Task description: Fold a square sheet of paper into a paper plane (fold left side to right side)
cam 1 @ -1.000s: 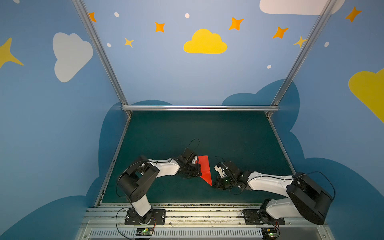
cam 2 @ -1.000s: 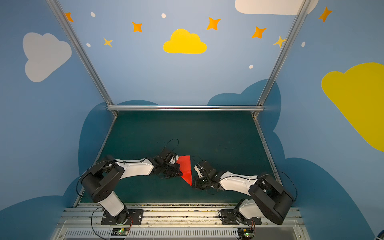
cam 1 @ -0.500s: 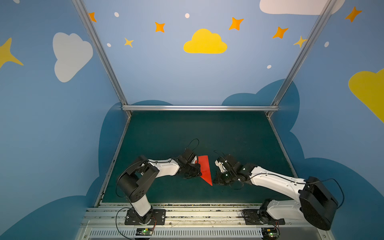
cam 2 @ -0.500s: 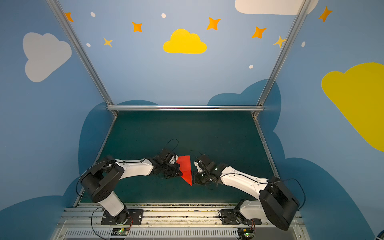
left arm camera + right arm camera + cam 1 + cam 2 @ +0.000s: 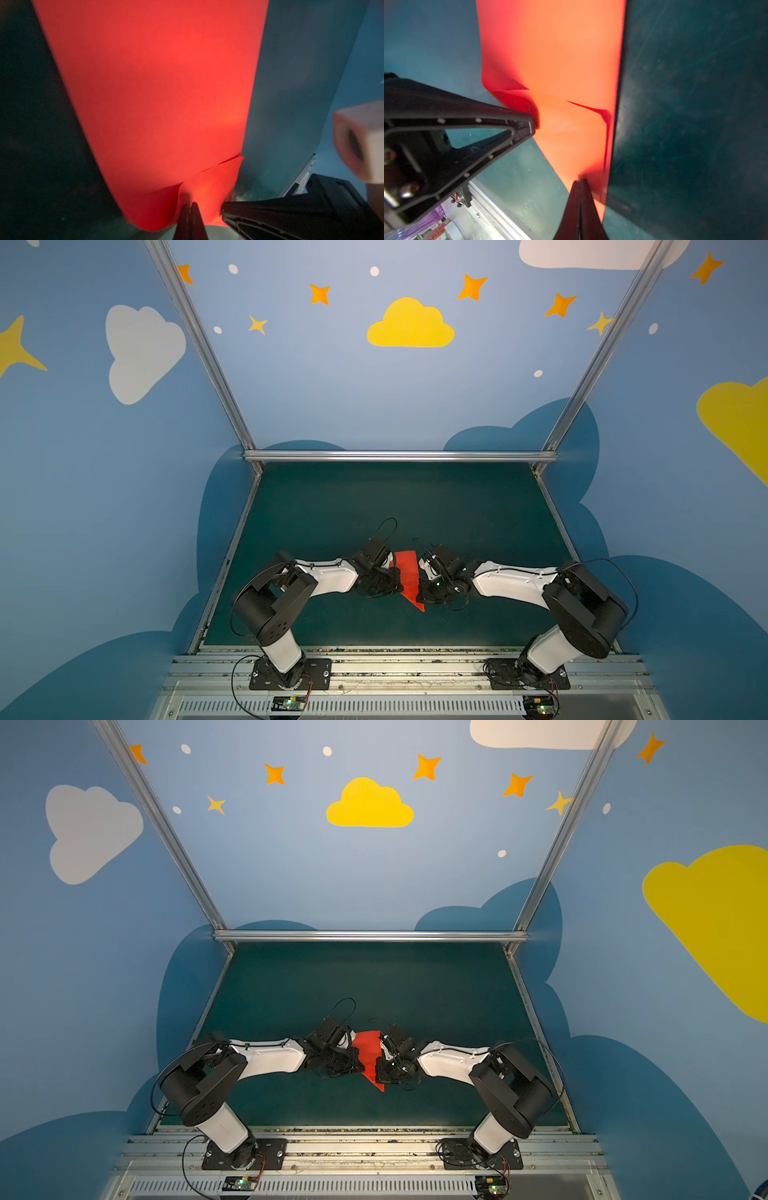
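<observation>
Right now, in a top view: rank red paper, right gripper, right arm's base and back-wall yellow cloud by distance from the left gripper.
1. red paper: pinched in the left gripper.
2. right gripper: across the paper.
3. right arm's base: front right.
4. yellow cloud: back wall.

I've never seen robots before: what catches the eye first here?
The folded red paper, between the two arms over the dark green mat, stands out first. The left gripper pinches it, and the right gripper's closed tips are over it on the opposite side. A yellow cloud is painted on the back wall.
</observation>
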Controlling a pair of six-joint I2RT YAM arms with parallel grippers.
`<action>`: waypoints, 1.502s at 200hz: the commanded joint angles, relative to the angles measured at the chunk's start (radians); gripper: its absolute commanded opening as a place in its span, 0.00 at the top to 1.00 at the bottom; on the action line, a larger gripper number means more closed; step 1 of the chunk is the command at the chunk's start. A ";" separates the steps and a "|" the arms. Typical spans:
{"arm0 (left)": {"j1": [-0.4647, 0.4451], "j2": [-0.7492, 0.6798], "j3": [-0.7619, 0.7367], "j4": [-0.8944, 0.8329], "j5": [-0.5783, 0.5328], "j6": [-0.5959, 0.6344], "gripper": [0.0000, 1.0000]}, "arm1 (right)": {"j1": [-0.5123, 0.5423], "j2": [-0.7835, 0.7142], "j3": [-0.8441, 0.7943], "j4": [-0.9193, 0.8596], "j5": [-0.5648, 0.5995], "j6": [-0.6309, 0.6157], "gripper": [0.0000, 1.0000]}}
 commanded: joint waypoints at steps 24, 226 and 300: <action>0.037 -0.026 -0.053 -0.074 -0.061 -0.006 0.97 | 0.006 0.021 -0.119 0.018 0.023 0.022 1.00; -0.009 -0.059 0.111 -0.175 -0.055 0.099 0.97 | 0.004 0.052 -0.125 0.043 -0.004 -0.001 1.00; -0.006 0.054 0.094 -0.170 -0.099 0.121 0.97 | -0.003 0.033 -0.079 -0.005 -0.036 -0.090 1.00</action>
